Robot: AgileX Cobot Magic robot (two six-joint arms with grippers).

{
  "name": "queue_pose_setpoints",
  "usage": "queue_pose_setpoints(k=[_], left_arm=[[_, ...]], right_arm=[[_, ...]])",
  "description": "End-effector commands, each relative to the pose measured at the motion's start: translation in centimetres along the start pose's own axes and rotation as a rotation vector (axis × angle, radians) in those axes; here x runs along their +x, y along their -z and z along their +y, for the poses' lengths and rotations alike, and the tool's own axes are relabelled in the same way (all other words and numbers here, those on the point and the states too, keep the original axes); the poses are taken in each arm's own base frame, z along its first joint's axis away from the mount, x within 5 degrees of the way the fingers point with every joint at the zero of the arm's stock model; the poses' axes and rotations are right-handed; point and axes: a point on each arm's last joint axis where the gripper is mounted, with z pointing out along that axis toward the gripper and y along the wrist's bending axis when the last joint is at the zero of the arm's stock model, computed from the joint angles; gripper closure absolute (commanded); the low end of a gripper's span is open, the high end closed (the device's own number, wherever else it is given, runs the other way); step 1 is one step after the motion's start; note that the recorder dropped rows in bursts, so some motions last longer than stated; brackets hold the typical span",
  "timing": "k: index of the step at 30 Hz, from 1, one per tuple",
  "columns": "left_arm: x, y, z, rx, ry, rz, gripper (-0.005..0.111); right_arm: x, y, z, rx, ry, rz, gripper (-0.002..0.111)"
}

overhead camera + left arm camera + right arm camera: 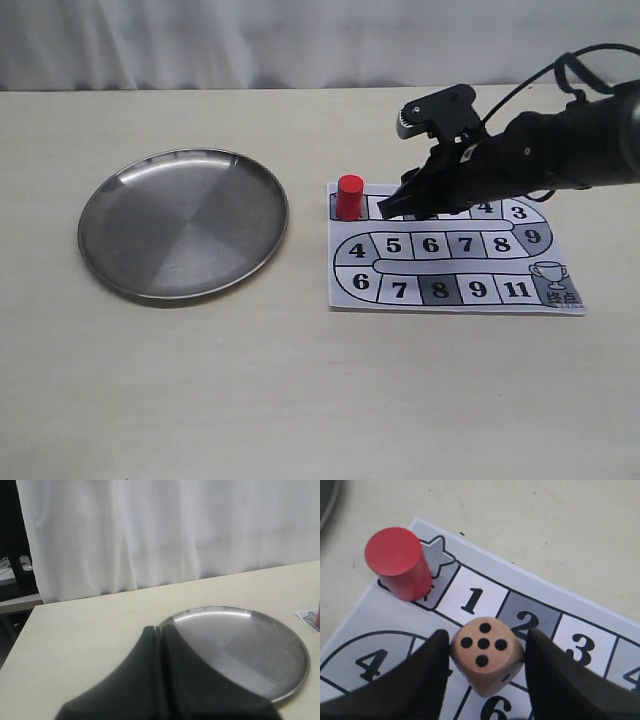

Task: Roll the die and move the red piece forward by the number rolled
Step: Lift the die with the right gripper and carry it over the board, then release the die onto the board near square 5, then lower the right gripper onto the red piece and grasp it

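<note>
The pale wooden die (485,652), five pips facing the camera, sits between the two black fingers of my right gripper (486,637), which touch it on both sides over the board's 1 and 2 squares. From the exterior view the die is hidden behind that gripper (398,205). The red piece (349,196) stands upright on the star start square, just left of the gripper; the right wrist view also shows the red piece (400,562). My left gripper (159,630) is shut and empty, beside the plate's rim, outside the exterior view.
A paper game board (450,280) with numbered squares lies right of centre. A round metal plate (185,222) lies on the left of the table, with nothing in it. White curtain runs behind the table's far edge.
</note>
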Motion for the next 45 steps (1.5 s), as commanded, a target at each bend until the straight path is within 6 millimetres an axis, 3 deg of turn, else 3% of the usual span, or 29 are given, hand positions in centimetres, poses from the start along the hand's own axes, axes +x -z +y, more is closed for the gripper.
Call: queue_pose_setpoints(k=[1, 7, 10, 16, 19, 20, 22, 24, 27, 32, 36, 37, 39, 41, 45], left_arm=[[0.0, 0.0, -0.1, 0.009, 0.001, -0.011, 0.107], [0.0, 0.0, -0.1, 0.009, 0.001, -0.011, 0.107], [0.0, 0.0, -0.1, 0.009, 0.001, -0.011, 0.107], [0.0, 0.0, -0.1, 0.009, 0.001, -0.011, 0.107], [0.0, 0.0, -0.1, 0.009, 0.001, -0.011, 0.107], [0.0, 0.0, -0.1, 0.009, 0.001, -0.011, 0.107], [0.0, 0.0, -0.1, 0.009, 0.001, -0.011, 0.107], [0.0, 0.0, -0.1, 0.009, 0.001, -0.011, 0.107], [0.0, 0.0, -0.1, 0.009, 0.001, -0.011, 0.107], [0.0, 0.0, -0.1, 0.009, 0.001, -0.011, 0.107], [0.0, 0.0, -0.1, 0.009, 0.001, -0.011, 0.107], [0.0, 0.0, -0.1, 0.009, 0.001, -0.011, 0.107], [0.0, 0.0, -0.1, 0.009, 0.001, -0.011, 0.107], [0.0, 0.0, -0.1, 0.009, 0.001, -0.011, 0.107], [0.0, 0.0, -0.1, 0.009, 0.001, -0.011, 0.107]], right_arm=[[0.1, -0.5, -0.3, 0.014, -0.033, -0.025, 0.073], [0.1, -0.5, -0.3, 0.015, -0.035, -0.027, 0.038], [-0.1, -0.5, -0.3, 0.019, -0.035, -0.043, 0.028], [-0.2, -0.5, -0.3, 0.022, -0.035, -0.051, 0.027], [-0.8, 0.5, -0.4, 0.023, -0.035, -0.075, 0.028], [-1.1, 1.0, -0.4, 0.023, -0.035, -0.086, 0.031], [-2.2, 3.0, -0.4, 0.023, -0.033, -0.128, 0.05], [-3.2, 5.3, -0.4, 0.02, -0.032, -0.166, 0.077], [-3.7, 7.2, -0.2, 0.002, -0.052, -0.177, 0.101], [-3.8, 6.1, 2.2, -0.048, -0.028, -0.171, 0.103], [-4.8, 4.0, 3.6, -0.077, -0.007, -0.153, 0.08], [-5.6, 3.0, 3.7, -0.083, -0.032, -0.153, 0.063], [-6.3, 1.2, 3.6, -0.09, -0.041, -0.126, 0.041], [-6.5, -0.9, 3.6, -0.104, -0.032, -0.062, 0.032], [-6.1, -4.3, 3.5, -0.108, -0.03, -0.003, 0.031]])
